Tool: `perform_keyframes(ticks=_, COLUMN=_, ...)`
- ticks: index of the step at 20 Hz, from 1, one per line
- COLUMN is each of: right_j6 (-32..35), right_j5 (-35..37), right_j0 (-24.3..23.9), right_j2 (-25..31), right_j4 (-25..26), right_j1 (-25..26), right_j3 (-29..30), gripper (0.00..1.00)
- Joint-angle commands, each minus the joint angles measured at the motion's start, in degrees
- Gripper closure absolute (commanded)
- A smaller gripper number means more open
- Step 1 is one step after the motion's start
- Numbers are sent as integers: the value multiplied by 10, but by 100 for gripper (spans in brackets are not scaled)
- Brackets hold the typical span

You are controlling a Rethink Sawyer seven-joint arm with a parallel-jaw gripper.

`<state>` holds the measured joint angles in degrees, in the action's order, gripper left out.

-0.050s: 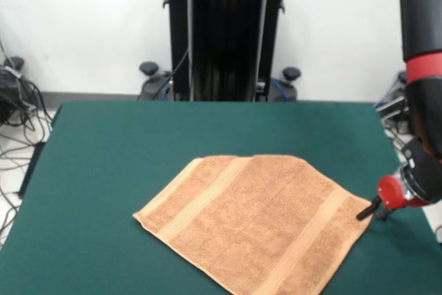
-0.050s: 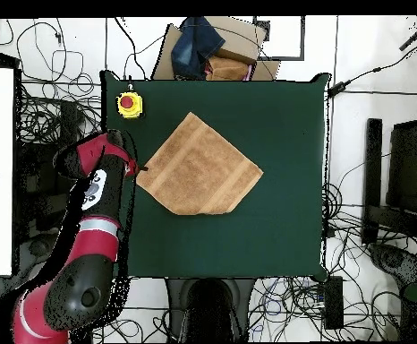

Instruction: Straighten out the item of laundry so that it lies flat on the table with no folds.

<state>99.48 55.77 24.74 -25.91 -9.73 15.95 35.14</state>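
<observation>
The towel (image 1: 259, 222) lies on the green table (image 1: 103, 157), turned diagonally to the table's edges, nearer the front edge than the pedestal side. A woven stripe band (image 1: 200, 198) runs near one short end and a second band (image 1: 311, 240) near the other. Most of the cloth looks flat. The far edge, however, shows a short cut-off line where a corner would be expected, so one corner may be tucked under; the overhead view does not settle this.

The gripper (image 1: 366, 211) hangs low at the towel's corner nearest the arm, its dark tips at or just over the hem. They are spread, not closed together; whether they have cloth between them in a pinch cannot be told from either view. The arm (image 2: 100, 206) reaches in along the table's side. A yellow box with a red button (image 2: 129, 105) stands near one table corner, apart from the towel.

Risks, as judged from this layout:
- A pull on this corner may drag the whole towel rather than spread it, since nothing holds the opposite side.
- A pull outward may carry the corner over the table's edge, which is close.
- A push inward may raise a new fold along the nearer band.
- A shallow pinch on thick terry may slip.
</observation>
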Motion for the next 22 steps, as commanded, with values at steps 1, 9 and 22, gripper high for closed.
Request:
perform_keyframes(ticks=1, right_j6=200, right_j5=-46, right_j0=30, right_j2=75, right_j4=-40, right_j1=13, right_j3=54, gripper=0)
perform_keyframes(ticks=9, right_j6=207, right_j5=-49, right_j0=20, right_j2=54, right_j4=-29, right_j1=62, right_j3=12, gripper=0)
perform_keyframes(ticks=22, right_j6=237, right_j5=-37, right_j0=9, right_j2=4, right_j4=-1, right_j1=115, right_j3=-23, gripper=0)
